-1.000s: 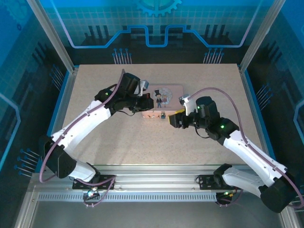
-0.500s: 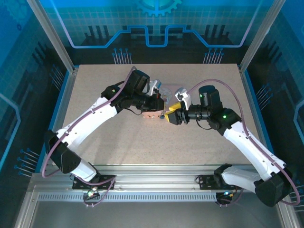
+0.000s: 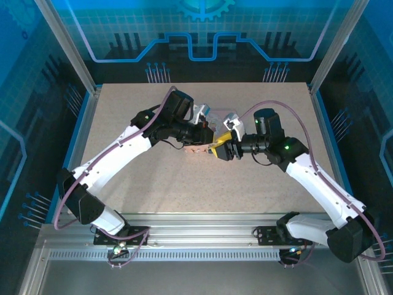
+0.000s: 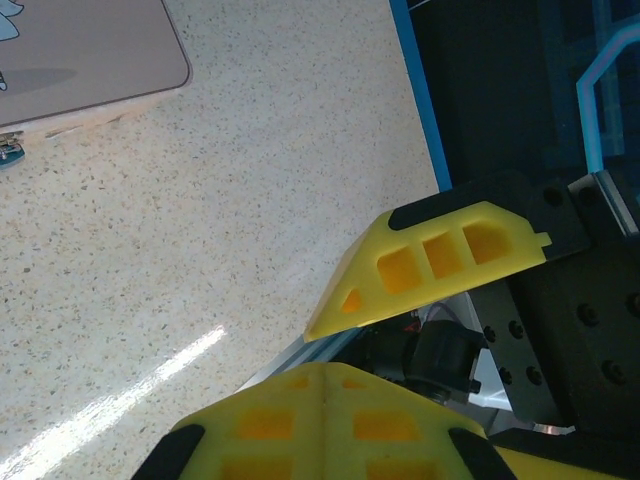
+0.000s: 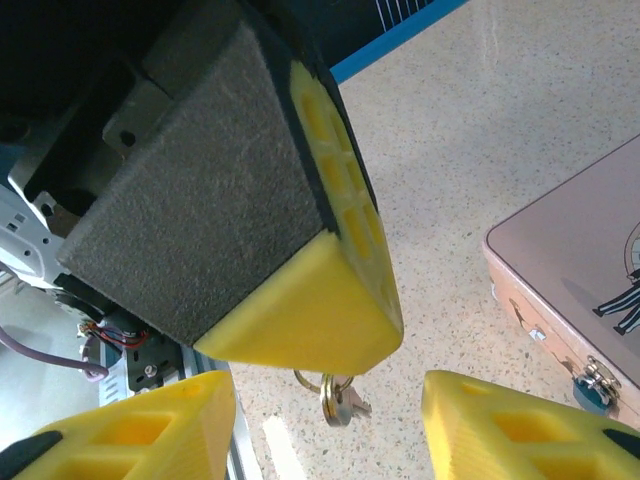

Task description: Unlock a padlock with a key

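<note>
The pink box (image 5: pixel 585 265) lies on the table, its front edge peeking out under both arms (image 3: pixel 196 148). The small metallic padlock (image 5: pixel 597 384) hangs on its front clasp and also sits at the frame's edge in the left wrist view (image 4: pixel 8 152). My left gripper (image 3: pixel 210 133) (image 4: pixel 325 372) is shut, and the silvery key (image 5: pixel 336 396) dangles on its ring from the pinched yellow tips. My right gripper (image 3: pixel 220 149) (image 5: pixel 325 425) is open, one finger on each side of the hanging key, touching nothing. The key hangs above the table, higher than the padlock.
The speckled table (image 3: pixel 202 184) has a blue rim, with metal frame posts at its corners. The two wrists nearly meet above the box, the right gripper's finger (image 4: pixel 430 260) close in front of the left one. Free table lies in front of the box.
The left gripper moved right with the key, and the right gripper turned nearly in place to face it. The jaws stayed as they were.
</note>
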Robot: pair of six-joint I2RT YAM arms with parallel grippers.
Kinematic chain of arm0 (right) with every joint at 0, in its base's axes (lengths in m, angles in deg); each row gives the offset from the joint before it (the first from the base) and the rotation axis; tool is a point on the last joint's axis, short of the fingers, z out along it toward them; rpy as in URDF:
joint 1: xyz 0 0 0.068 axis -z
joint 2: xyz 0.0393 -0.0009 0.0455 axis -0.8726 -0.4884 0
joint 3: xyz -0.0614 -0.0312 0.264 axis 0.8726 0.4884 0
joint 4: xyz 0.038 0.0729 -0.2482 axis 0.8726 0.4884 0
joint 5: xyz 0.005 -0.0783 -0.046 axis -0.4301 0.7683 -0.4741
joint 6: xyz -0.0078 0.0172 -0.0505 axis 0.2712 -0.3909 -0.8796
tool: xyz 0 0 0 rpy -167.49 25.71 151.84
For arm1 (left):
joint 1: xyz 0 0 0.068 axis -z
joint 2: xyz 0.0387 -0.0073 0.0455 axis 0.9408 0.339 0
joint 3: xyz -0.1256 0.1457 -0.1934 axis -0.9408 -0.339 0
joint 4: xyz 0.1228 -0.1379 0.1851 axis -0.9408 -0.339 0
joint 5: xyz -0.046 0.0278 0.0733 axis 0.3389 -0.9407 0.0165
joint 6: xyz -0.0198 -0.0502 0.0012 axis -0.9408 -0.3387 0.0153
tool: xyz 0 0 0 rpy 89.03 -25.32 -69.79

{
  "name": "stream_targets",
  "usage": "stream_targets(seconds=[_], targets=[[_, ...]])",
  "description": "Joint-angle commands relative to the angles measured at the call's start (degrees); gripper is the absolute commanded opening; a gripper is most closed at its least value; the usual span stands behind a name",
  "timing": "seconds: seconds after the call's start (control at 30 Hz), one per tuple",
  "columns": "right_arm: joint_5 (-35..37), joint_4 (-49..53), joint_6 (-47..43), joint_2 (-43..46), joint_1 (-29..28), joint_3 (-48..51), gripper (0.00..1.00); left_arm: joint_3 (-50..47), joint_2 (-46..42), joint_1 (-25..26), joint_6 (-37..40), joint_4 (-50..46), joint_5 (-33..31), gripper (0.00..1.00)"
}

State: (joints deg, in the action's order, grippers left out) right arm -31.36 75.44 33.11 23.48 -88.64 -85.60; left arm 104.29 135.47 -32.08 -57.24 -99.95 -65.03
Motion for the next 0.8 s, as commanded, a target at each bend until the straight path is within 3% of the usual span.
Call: stream_targets(seconds=[0.0,0.2,0.77], targets=[[-1.81,0.79,-1.27,-0.57,0.63,-2.44,0.51,1.77,-0.11,0.65,0.83,-0.98,2.52,0.0],[-3.09,2.14,-2.32,-1.69,0.63,-3.75,0.43,1.68,-0.16,0.83,0.78,-0.63,3.21,0.0],[-4.87,6.81,-5.6,-2.87,-0.15,-6.25,0.42,2.11,-0.27,0.92,0.25,0.07,4.26,0.0]])
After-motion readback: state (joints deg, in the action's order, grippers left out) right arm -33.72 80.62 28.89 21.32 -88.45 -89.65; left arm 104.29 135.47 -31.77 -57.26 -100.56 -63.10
